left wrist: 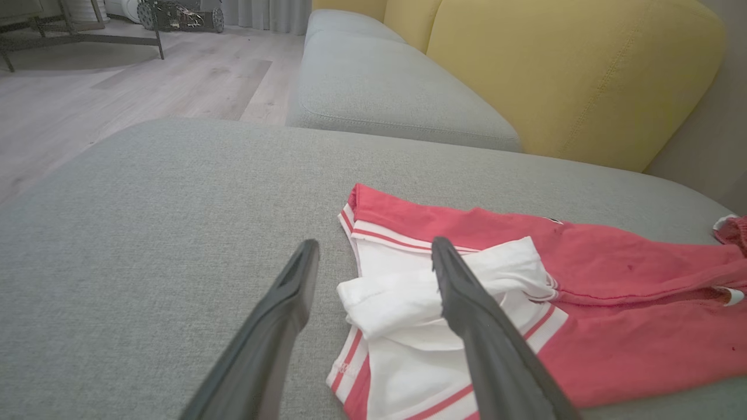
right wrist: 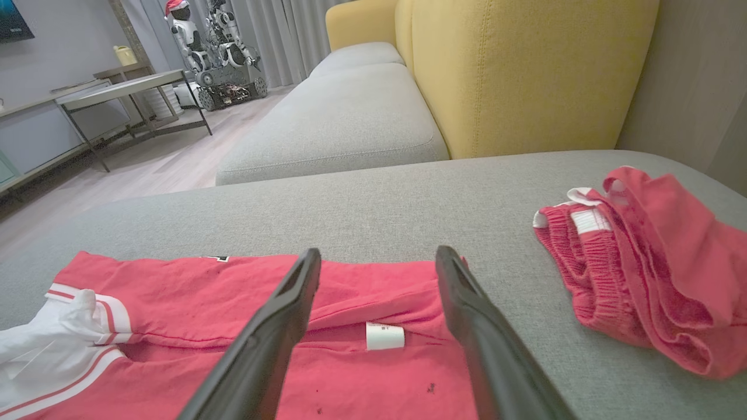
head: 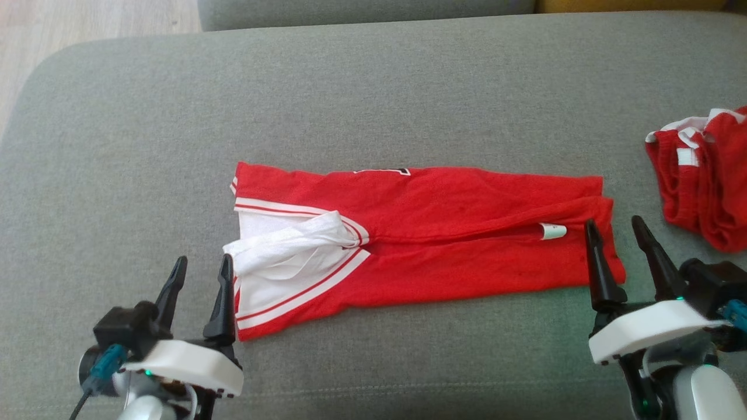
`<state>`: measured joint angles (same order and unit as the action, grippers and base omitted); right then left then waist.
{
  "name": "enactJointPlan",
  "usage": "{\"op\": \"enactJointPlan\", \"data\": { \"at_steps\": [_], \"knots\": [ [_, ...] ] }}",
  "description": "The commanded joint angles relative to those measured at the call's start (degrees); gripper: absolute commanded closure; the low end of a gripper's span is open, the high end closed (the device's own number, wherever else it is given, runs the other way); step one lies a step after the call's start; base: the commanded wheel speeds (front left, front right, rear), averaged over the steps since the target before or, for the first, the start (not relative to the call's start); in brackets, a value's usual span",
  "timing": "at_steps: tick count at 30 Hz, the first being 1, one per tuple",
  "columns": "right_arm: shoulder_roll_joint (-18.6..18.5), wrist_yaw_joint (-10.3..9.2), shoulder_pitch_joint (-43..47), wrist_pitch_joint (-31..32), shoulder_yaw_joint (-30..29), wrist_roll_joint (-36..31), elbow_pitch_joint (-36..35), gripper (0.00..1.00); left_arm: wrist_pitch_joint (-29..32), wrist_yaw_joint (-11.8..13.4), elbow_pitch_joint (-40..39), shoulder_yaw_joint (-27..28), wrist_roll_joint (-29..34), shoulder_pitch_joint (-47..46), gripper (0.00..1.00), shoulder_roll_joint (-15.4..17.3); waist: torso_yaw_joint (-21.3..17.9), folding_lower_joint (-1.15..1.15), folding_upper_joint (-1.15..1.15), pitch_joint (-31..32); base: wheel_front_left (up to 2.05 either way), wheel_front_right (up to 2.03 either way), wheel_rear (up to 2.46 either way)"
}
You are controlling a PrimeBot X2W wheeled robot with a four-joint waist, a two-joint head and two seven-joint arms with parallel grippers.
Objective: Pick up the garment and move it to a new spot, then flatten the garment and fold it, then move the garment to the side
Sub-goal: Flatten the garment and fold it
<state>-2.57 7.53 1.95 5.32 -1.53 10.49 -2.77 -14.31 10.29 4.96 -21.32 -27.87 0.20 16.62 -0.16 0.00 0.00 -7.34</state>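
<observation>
A red garment [head: 443, 233] with white, red-striped trim lies folded into a long strip across the grey cushion [head: 373, 87]; its white end is at the left, and a small white label [head: 552, 231] shows near the right end. My left gripper [head: 201, 274] stands open at the strip's left end, one finger over the white trim [left wrist: 408, 303]. At the strip's right end my right gripper [head: 618, 233] is open too, its left finger over the red cloth [right wrist: 350, 291] and the label [right wrist: 385, 336] between its fingers. Neither gripper holds anything.
A second red garment [head: 706, 175], crumpled with a red elastic band, lies at the cushion's right edge [right wrist: 642, 262]. Behind stand another grey seat [right wrist: 344, 128] and a yellow backrest [right wrist: 525, 70]. Wooden floor [left wrist: 117, 87], a table and a robot figure are farther off.
</observation>
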Motion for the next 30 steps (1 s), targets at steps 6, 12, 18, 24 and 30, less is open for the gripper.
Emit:
{"op": "enactJointPlan", "data": {
  "at_steps": [6, 12, 18, 24, 30],
  "knots": [
    [-0.3, -0.04, -1.2, 0.5, 1.2, -0.3, -1.9, 0.0, -0.7, -0.6, -1.4, 2.7, 0.6, -3.0, 0.0, 0.1, 0.4, 0.0, 0.0, -0.3, 0.0, 0.0, 0.0],
    [-0.5, -0.04, -4.2, 1.2, -1.7, -0.7, -0.5, 0.0, -0.7, -1.3, -1.8, 2.4, 1.3, -4.8, 0.0, -0.5, 1.2, 0.0, 0.0, -2.8, 0.0, 0.0, 0.0],
    [-1.7, -0.04, -10.6, 3.5, -5.5, -1.6, 5.3, 0.0, -0.7, -2.7, -1.6, 1.8, 2.4, -8.3, 0.0, -1.3, 2.0, 0.0, 0.0, -7.4, 0.0, 0.0, 0.0],
    [-1.8, -0.04, -14.9, 8.6, -8.7, -2.8, 12.9, 0.0, -0.7, -4.5, -0.3, 1.4, 3.6, -11.7, 0.0, -2.6, 3.0, 0.0, 0.0, -10.8, 0.0, 0.0, 0.0],
    [-0.9, -0.04, -14.9, 12.2, -9.8, -1.1, 14.8, 0.0, -0.7, -5.3, 0.4, 2.2, 4.3, -12.4, 0.0, -3.3, 2.7, 0.0, 0.0, -11.8, 0.0, 0.0, 0.0]
  ]
}}
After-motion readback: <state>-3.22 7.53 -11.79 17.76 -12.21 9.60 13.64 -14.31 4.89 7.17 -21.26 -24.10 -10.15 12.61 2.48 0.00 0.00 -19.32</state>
